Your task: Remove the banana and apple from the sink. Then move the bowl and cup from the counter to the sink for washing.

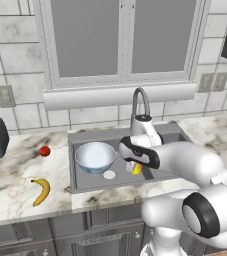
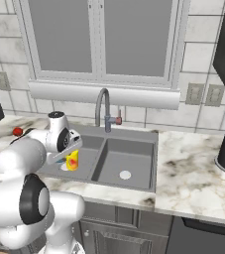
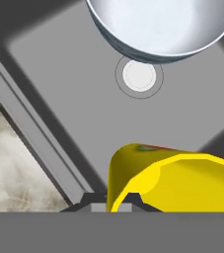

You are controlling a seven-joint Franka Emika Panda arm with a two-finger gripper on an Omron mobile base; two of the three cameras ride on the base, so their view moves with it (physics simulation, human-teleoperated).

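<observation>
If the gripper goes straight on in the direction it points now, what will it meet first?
The gripper, shut on the cup, points down into the left basin of the sink. Most likely it would meet the bare basin floor near the drain, just short of the bowl, though depth is unclear.

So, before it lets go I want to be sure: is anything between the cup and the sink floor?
Nothing visible. The hand holds the cup over bare floor of the left basin of the sink; the bowl sits off to one side, beyond the drain.
</observation>
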